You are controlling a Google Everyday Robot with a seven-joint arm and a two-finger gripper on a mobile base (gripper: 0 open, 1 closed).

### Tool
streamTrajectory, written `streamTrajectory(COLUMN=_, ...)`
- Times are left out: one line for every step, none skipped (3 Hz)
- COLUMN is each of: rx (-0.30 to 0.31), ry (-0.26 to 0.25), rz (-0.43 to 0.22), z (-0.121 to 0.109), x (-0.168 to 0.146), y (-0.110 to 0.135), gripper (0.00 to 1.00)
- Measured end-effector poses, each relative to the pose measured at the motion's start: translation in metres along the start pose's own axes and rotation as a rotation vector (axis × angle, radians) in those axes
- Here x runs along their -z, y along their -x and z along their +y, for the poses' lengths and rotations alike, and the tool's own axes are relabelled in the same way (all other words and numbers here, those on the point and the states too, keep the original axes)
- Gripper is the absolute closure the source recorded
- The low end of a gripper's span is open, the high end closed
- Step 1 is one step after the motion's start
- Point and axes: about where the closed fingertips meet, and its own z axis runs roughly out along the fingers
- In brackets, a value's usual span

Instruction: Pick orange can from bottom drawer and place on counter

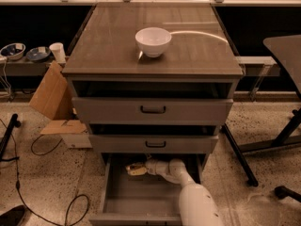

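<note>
The bottom drawer is pulled out. It is a wide, shallow grey box with low side walls and a flat grey floor. The orange can is at the back of this drawer, a little left of the middle. It looks small and golden-orange with darker spots, but its exact pose cannot be told. The gripper is inside the drawer, directly at the can's right side. The counter is a broad, glossy grey-brown slab with faint plank lines, high above the can.
</note>
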Motion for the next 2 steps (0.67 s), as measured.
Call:
streamTrajectory(rx=-0.006, ry=0.0, rz=0.011, z=-0.004, x=-0.001, y=-0.0026, gripper=0.0)
streamTrajectory(rx=-0.016, ry=-0.004, rz=0.024, z=-0.0089, x=-0.0005, y=-0.0057, gripper=0.0)
